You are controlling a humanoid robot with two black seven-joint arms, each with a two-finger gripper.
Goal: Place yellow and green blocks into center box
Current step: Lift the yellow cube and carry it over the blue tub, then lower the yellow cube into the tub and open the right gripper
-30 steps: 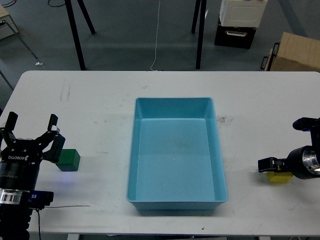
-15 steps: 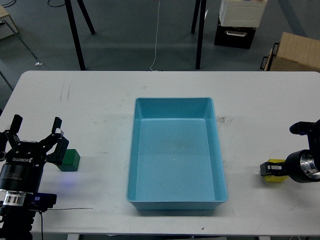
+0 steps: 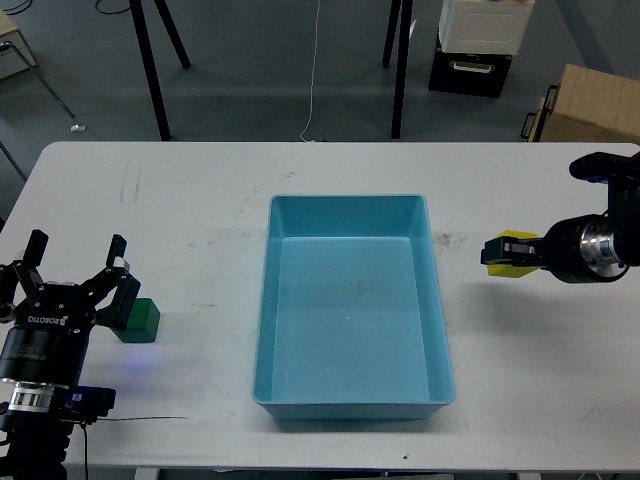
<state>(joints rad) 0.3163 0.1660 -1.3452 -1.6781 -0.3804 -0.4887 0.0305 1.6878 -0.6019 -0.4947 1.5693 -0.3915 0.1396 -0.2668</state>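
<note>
The blue center box [image 3: 352, 205] sits in the middle of the white table [image 3: 200, 200] and is empty. My right gripper [image 3: 503, 253] is shut on the yellow block [image 3: 516, 251] and holds it in the air just right of the box's right wall. The green block [image 3: 142, 321] rests on the table at the left. My left gripper [image 3: 72, 272] is open, its fingers spread, right beside the green block on its left and not holding it.
Beyond the table's far edge are black stand legs [image 3: 402, 70], a white cable on the floor, a black and white case [image 3: 478, 45] and a cardboard box [image 3: 590, 105]. A thin black wire [image 3: 140, 418] lies near the front left edge.
My right gripper has lifted the yellow block off the table and carried it up and left toward the box. The left gripper has barely moved beside the green block.
</note>
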